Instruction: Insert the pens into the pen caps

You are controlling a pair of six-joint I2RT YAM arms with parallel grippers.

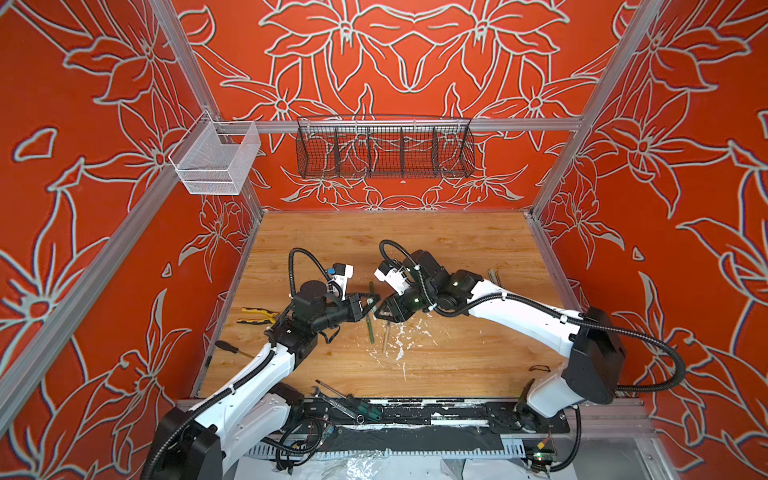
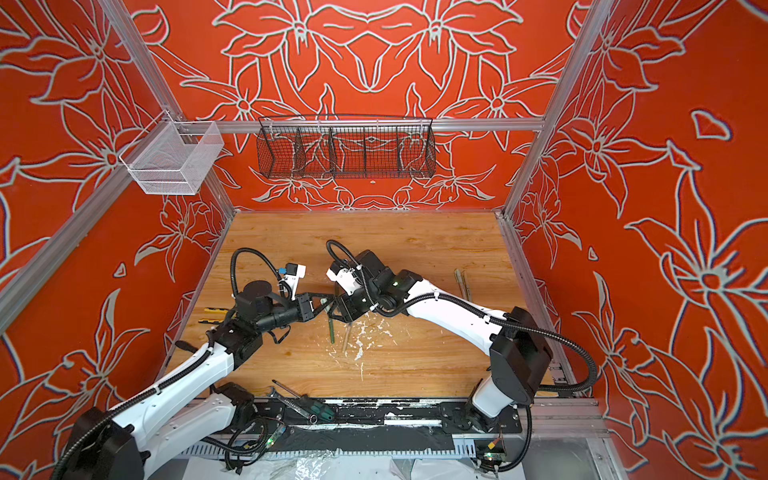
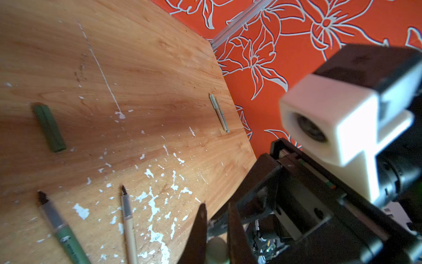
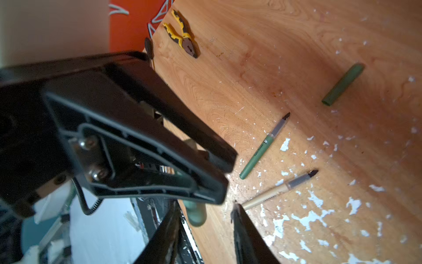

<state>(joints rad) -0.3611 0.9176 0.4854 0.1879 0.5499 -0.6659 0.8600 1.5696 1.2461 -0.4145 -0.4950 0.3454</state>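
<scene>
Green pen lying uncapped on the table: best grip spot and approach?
Probably the green pen mid-barrel, on the green part behind its grey neck, coming straight down and closing across its width. It lies flat, apart from the beige pen; that grip leaves the dark tip free for capping.

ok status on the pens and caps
Left gripper shut on pale green cap. Right gripper open beside it. Green pen and beige pen uncapped on table. Nothing blocking.

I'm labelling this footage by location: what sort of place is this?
Likely a robot test cell, not a workshop: left arm and right arm mounted at a wooden tabletop, enclosed by an aluminium frame holding printed floral walls.
</scene>
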